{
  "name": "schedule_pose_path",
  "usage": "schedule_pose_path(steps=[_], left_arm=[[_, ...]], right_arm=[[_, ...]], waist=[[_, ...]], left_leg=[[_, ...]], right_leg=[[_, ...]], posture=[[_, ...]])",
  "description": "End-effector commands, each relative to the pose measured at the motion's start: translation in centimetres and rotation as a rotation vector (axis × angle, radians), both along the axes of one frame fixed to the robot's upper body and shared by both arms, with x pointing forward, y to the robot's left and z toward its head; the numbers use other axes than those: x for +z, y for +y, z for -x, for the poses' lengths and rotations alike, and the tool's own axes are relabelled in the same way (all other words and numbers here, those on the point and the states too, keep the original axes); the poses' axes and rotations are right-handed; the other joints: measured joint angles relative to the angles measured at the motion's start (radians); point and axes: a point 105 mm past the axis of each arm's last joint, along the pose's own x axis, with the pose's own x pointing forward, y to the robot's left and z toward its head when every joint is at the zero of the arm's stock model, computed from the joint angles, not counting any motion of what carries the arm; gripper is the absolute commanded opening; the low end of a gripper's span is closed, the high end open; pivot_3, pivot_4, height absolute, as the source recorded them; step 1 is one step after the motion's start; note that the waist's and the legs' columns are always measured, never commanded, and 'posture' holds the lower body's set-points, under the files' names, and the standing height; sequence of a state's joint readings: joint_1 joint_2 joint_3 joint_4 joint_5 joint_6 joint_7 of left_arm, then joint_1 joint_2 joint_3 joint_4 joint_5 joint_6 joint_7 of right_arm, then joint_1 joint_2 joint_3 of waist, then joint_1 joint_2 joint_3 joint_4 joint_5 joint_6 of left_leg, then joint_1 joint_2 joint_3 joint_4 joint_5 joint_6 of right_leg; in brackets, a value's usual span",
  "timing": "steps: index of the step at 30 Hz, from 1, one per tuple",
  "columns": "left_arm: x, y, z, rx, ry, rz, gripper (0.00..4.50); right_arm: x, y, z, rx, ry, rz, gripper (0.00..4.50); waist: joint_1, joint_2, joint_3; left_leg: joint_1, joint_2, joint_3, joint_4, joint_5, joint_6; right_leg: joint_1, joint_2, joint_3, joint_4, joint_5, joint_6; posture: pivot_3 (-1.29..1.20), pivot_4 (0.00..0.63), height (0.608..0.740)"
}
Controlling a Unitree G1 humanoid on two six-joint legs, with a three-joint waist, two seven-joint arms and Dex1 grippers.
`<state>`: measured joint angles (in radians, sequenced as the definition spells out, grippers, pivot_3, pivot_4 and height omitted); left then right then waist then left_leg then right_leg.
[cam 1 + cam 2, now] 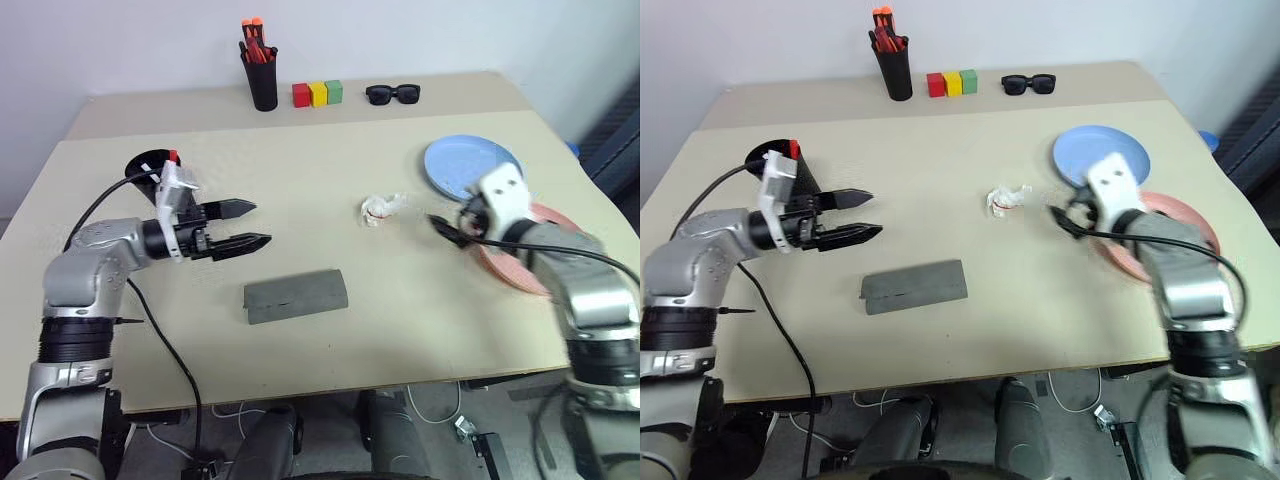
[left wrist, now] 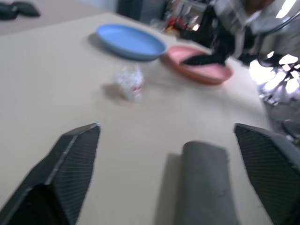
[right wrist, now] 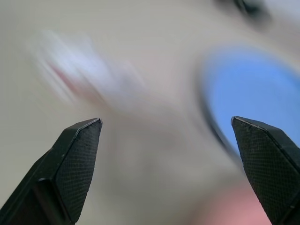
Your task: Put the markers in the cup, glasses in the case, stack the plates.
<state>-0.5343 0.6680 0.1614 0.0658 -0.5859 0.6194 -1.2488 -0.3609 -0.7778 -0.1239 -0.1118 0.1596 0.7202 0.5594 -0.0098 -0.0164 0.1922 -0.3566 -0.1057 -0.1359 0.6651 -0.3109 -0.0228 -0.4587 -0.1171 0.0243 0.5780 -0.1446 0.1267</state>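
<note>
Hovering above the counter [image 1: 400, 320], left end effector [image 1: 247, 225] sits at 9 o'clock with both black fingers spread apart and nothing between them, tips aimed toward centre. Black cup [image 1: 150, 170] stands just behind that wrist at 10 o'clock, a red marker [image 1: 172, 156] tip poking over its rim. Grey case [image 1: 296, 296] lies folded shut at 6 o'clock, just below the left fingers. Right end effector [image 1: 446, 229] hangs at 3 o'clock, fingers wide and empty in the right wrist view, over the left edge of the pink plate [image 1: 515, 268]. Blue plate [image 1: 470, 165] lies beside the pink one at 2 o'clock, not stacked. Crumpled white wrapper [image 1: 381, 208] sits near centre. Pen pot [image 1: 262, 80], colour blocks [image 1: 317, 94], black sunglasses [image 1: 392, 94] line 12 o'clock edge.
</note>
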Motion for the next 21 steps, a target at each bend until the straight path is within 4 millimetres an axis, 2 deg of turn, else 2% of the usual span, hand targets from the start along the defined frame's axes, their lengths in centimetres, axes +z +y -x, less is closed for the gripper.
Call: schedule_pose_path(steps=[1, 8, 11, 18, 21], left_arm=[[1.0, -0.4, 0.8, -0.06, -0.032, 0.017, 4.49], [1.2, -1.8, 0.7, -0.1, -0.026, 0.031, 4.49], [1.5, -2.0, 0.5, -0.09, -0.059, 0.033, 4.5], [1.5, -1.7, 0.5, -0.075, -0.052, 0.026, 4.5], [1.6, -1.6, 0.4, -0.068, -0.053, 0.032, 4.5]], right_arm=[[0.2, -2.1, 1.1, -0.082, 0.034, 0.011, 4.5], [-1.9, -1.8, 2.4, -0.084, 0.14, -0.018, 4.5], [-2.6, -2.5, 2.6, -0.117, 0.172, -0.033, 3.64], [-2.2, -3.0, 2.0, -0.144, 0.162, -0.032, 0.07], [-1.3, -3.1, 1.5, -0.156, 0.123, -0.043, 0.02]], waist=[[-0.01, 0.0, 0.0], [-0.004, 0.0, 0.0], [-0.001, 0.0, 0.0], [-0.003, 0.0, 0.0], [-0.003, 0.0, 0.0]], left_leg=[[0.001, 0.001, 0.001, 0.0, 0.0, 0.0], [0.002, 0.005, 0.003, 0.001, 0.0, 0.0], [0.001, 0.004, 0.003, 0.002, 0.0, 0.0], [0.001, 0.004, 0.003, 0.002, 0.0, 0.0], [0.002, 0.004, 0.003, 0.002, 0.0, 0.0]], right_leg=[[0.0, 0.001, 0.0, 0.0, 0.0, 0.0], [0.002, 0.002, 0.001, 0.0, 0.0, 0.0], [0.002, 0.001, 0.001, 0.0, 0.0, 0.0], [0.002, 0.001, 0.001, 0.0, 0.0, 0.0], [0.002, 0.001, 0.001, 0.0, 0.0, 0.0]], posture=[[0.0, 0.15, 0.74], [0.0, 0.15, 0.74], [0.0, 0.15, 0.74], [0.0, 0.15, 0.74], [0.0, 0.15, 0.74]])
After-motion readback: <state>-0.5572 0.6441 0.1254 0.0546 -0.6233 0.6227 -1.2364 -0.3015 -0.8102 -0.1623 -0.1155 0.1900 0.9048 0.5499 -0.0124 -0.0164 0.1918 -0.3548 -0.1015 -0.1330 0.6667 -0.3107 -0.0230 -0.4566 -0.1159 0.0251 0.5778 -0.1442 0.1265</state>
